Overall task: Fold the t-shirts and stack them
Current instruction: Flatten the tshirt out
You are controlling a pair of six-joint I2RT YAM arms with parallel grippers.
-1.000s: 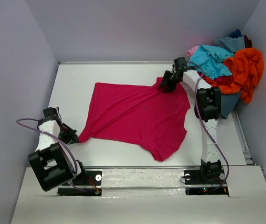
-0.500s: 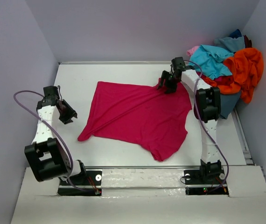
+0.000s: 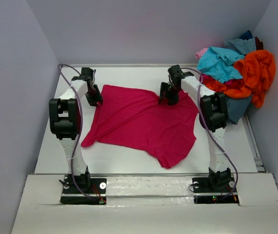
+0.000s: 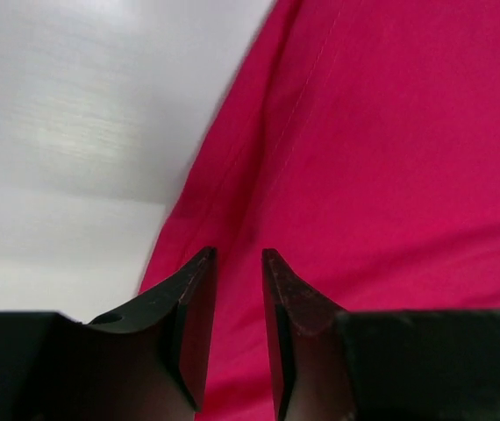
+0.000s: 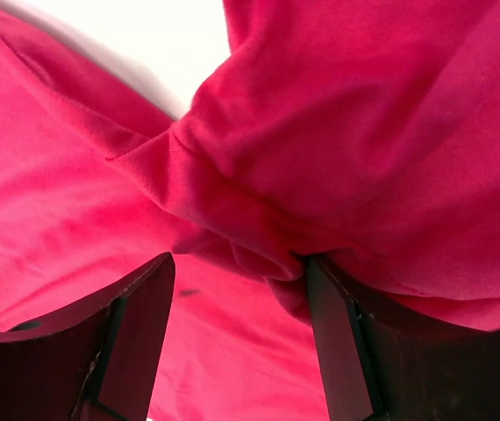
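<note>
A: Well, how is the soft crimson-magenta cloth t-shirt seen?

B: It is spread almost flat on the white surface. Long creases run slantwise across it, and one short sleeve reaches toward the near edge. Its far edge is gathered into a bunch right of the middle.

A: And where is it set against the left pincer?

B: The shirt's left edge, near the far corner, is found directly under that pincer, and in the left wrist view the hem is seen just beyond the fingertips. The jaws are held narrow, with only the shirt below seen through the slim gap.

A: What is shown of the right pincer?

B: It is placed at the shirt's far edge, where the cloth is gathered. Its jaws are spread wide, and a thick bunched fold is lodged between them, pressed against one finger.

A: Is anything else noted?

B: A heap of orange, turquoise, pink and dark blue cloth t-shirts is piled at the far right corner. It lies well apart from the left pincer and near the right arm.
</note>
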